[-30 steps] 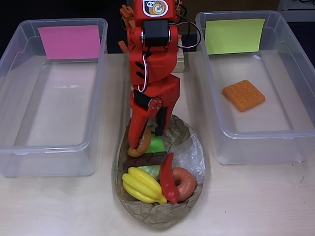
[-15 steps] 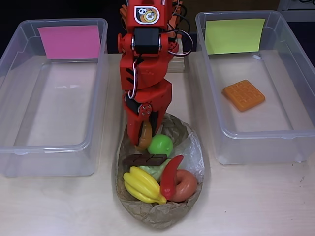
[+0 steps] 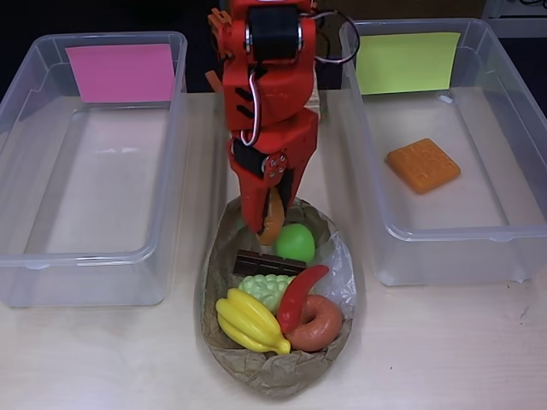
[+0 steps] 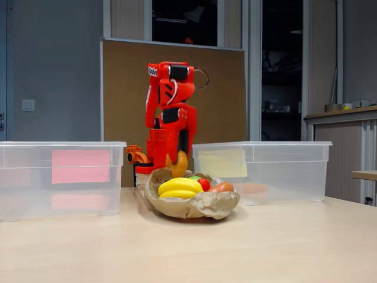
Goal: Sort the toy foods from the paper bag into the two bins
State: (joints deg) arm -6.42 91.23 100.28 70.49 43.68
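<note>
The red plastic gripper (image 3: pixel 270 224) pinches a glossy, curved orange-brown toy croissant (image 3: pixel 273 222) just above the crumpled brown paper bag (image 3: pixel 282 376), with a smooth green apple (image 3: pixel 296 243) beside its fingertips and ridged yellow bananas (image 3: pixel 248 322) beyond.

Gripper (image 3: pixel 272 224) closed on the croissant (image 3: pixel 273 227), poised over the far rim of the paper bag (image 3: pixel 282 376). Green apple (image 3: pixel 295 243) just beside it. Chocolate bar (image 3: pixel 267 262), grapes (image 3: pixel 265 289), bananas (image 3: pixel 248 322), chili (image 3: pixel 301 296) and donut (image 3: pixel 318 323) packed in the bag. Waffle (image 3: pixel 422 165) lay alone in the bin with the yellow-green sheet (image 3: pixel 521 226); bin with the pink sheet (image 3: pixel 128 286) at left.
</note>
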